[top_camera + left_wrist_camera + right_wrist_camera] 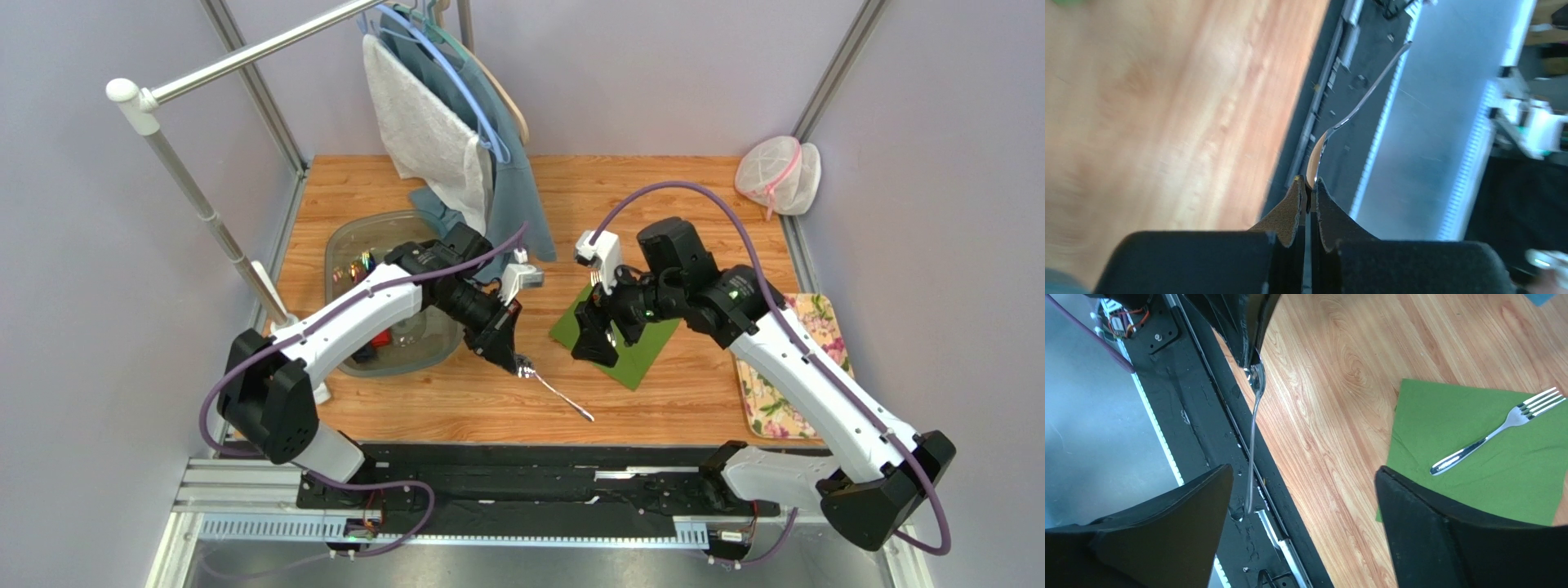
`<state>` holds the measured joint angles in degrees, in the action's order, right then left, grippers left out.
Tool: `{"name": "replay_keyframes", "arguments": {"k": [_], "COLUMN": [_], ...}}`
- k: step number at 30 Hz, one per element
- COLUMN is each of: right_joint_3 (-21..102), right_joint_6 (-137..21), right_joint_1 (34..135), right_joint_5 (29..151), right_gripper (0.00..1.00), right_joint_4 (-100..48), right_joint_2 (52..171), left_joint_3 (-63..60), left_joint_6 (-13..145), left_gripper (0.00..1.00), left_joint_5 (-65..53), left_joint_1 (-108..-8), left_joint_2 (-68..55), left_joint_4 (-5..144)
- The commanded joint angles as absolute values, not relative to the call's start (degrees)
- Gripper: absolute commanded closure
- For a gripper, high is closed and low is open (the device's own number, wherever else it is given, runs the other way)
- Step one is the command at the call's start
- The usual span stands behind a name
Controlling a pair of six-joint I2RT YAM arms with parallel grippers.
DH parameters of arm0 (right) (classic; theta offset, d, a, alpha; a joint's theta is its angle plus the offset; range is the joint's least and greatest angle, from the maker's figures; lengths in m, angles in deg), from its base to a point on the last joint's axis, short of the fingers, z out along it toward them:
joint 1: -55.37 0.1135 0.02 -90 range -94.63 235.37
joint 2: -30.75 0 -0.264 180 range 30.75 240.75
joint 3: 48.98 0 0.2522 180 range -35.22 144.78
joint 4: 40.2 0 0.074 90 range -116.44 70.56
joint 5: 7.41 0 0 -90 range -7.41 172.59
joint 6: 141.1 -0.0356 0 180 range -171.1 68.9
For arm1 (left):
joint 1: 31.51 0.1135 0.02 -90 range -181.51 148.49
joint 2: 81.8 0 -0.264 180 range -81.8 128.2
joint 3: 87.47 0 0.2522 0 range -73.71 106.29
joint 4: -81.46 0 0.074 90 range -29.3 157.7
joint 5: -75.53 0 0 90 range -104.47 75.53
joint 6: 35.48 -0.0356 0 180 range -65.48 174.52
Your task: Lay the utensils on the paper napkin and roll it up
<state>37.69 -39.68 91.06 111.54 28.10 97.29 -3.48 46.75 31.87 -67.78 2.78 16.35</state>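
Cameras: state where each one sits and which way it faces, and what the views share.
Top external: fixed above and behind the arms, looking down on the wooden table; both arms show.
Left wrist: on the left arm, facing along the shut left gripper towards the table's near edge; it pinches a spoon.
Right wrist: on the right arm, facing down past the open right gripper at the green napkin carrying a fork.
Shared: all three show the spoon.
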Motion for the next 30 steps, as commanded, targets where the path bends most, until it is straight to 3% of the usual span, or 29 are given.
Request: {"name": "replay_keyframes", "arguments": {"k": [1,6,9,19,30], "right_joint_3": [37.1,36.2,36.2,35.9,36.0], "right_joint_6": [-37.3,-36.7,-36.9,-36.5,-36.2], "right_joint_1": [98.1,103.9,107.1,115.9,117.5], "right_joint_5": [105.2,101.5,101.3,94.2,85.4], "right_gripper": [0.16,0.38,0.45,0.59,0.70], "right_joint_4": [25.3,25.5,25.4,23.7,22.4], "right_joint_2": [96.7,98.6,100.0,104.7,106.7], "left_joint_3": [-0.9,-1.9,-3.1,-3.8,-4.4], "left_joint_6": [52.1,55.4,57.6,59.0,59.4], "left_gripper": [1.00,1.00,1.00,1.00,1.00], "left_joint_5": [40.6,42.6,45.2,46.3,46.3], "left_joint_1": [-66.7,-65.3,-64.4,-62.3,-62.2], "left_joint_2": [4.3,6.9,7.8,8.3,8.0], "left_joint_4": [9.1,10.6,11.7,12.2,12.8]}}
